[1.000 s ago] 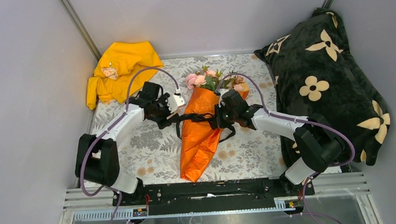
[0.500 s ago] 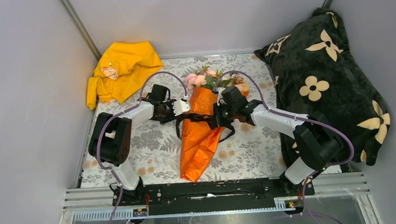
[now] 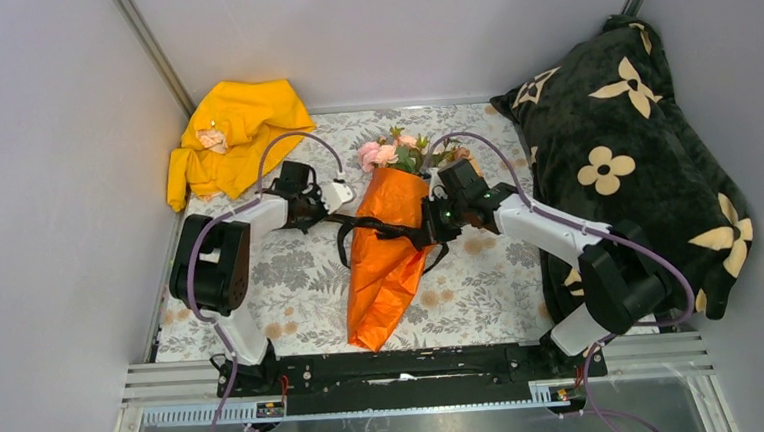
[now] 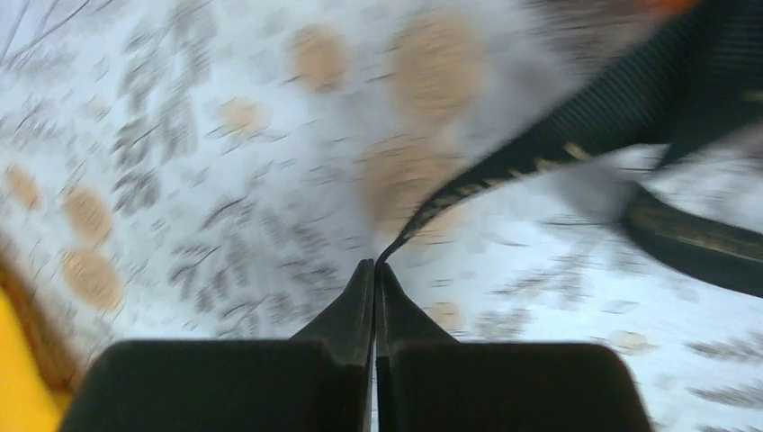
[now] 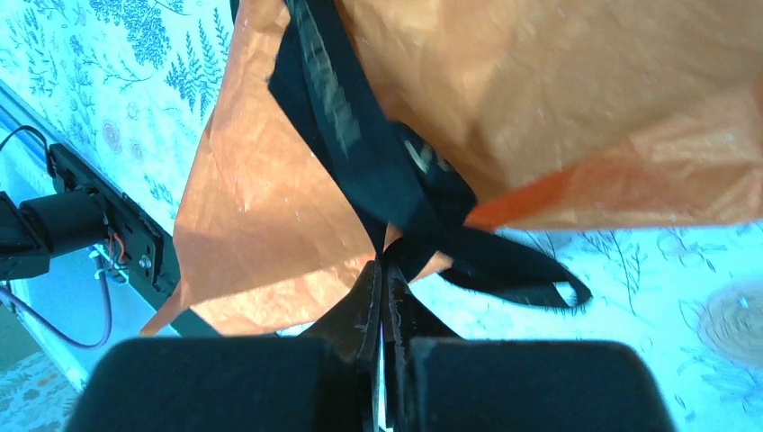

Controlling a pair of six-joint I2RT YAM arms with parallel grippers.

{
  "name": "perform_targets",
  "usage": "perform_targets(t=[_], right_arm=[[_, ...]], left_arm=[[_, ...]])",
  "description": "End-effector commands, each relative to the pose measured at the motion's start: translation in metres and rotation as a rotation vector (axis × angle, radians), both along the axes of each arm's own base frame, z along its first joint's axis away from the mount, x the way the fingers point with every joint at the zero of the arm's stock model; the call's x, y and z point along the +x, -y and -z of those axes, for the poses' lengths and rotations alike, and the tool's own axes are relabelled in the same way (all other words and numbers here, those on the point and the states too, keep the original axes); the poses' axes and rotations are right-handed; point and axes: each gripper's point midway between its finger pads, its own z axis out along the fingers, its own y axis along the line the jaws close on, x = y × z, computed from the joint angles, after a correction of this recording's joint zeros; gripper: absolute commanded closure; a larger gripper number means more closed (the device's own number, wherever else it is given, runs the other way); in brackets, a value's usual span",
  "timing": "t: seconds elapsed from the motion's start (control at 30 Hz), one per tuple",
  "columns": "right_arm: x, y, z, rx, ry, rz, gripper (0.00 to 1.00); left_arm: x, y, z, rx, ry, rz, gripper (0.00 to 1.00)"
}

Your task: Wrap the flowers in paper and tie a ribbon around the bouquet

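Both left end effector (image 4: 375, 265) and right end effector (image 5: 382, 265) pinch the ribbon (image 4: 576, 126), lettering illegible.

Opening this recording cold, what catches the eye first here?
A bright orange paper cone of pink roses lies mid-table, a black ribbon crossing it. The left gripper and the right gripper are each shut on a ribbon end. A black pillow with cream flowers fills the right side.

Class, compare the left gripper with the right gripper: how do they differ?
The left gripper is left of the bouquet, over tablecloth; the right gripper is right of it, beside orange paper. Left grips one taut strand; right grips bunched, crossing strands. Both are shut on the black ribbon.
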Motion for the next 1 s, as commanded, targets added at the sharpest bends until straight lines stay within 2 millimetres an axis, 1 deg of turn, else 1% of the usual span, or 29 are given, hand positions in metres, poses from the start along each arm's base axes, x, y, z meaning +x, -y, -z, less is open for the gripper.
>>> perform_targets(t=[0.0, 0.1, 0.2, 0.27, 0.4, 0.57, 0.67, 0.7, 0.8, 0.9, 0.97], right_arm=[[-0.007, 0.011, -0.04, 0.069, 0.014, 0.009, 1.0], [-0.012, 0.026, -0.05, 0.09, 0.024, 0.052, 1.0], [-0.006, 0.054, -0.057, 0.109, 0.029, 0.163, 1.0], [-0.001, 0.073, -0.058, 0.118, 0.028, 0.241, 1.0], [0.008, 0.107, -0.056, 0.132, 0.012, 0.389, 1.0], [0.017, 0.157, -0.041, 0.132, 0.01, 0.622, 1.0], [0.02, 0.183, -0.038, 0.144, 0.027, 0.743, 1.0], [0.021, 0.195, -0.038, 0.146, 0.039, 0.792, 1.0], [0.022, 0.226, -0.036, 0.146, 0.065, 0.925, 1.0], [0.023, 0.25, -0.04, 0.159, 0.109, 1.032, 1.0], [0.022, 0.259, -0.042, 0.147, 0.133, 1.07, 1.0]], left_arm=[[0.055, -0.042, -0.011, -0.012, 0.101, -0.277, 1.0], [0.054, -0.058, -0.008, -0.005, 0.11, -0.322, 1.0], [0.052, -0.073, -0.007, 0.004, 0.119, -0.364, 1.0], [0.048, -0.082, -0.005, 0.012, 0.115, -0.385, 1.0], [0.037, -0.094, -0.007, 0.011, 0.098, -0.425, 1.0], [0.015, -0.115, -0.004, 0.051, 0.083, -0.479, 1.0], [0.001, -0.12, -0.003, 0.077, 0.076, -0.482, 1.0], [-0.005, -0.129, -0.002, 0.085, 0.071, -0.503, 1.0], [-0.016, -0.143, 0.001, 0.129, 0.059, -0.539, 1.0], [-0.021, -0.155, 0.001, 0.147, 0.049, -0.57, 1.0], [-0.026, -0.16, 0.0, 0.147, 0.039, -0.58, 1.0]])
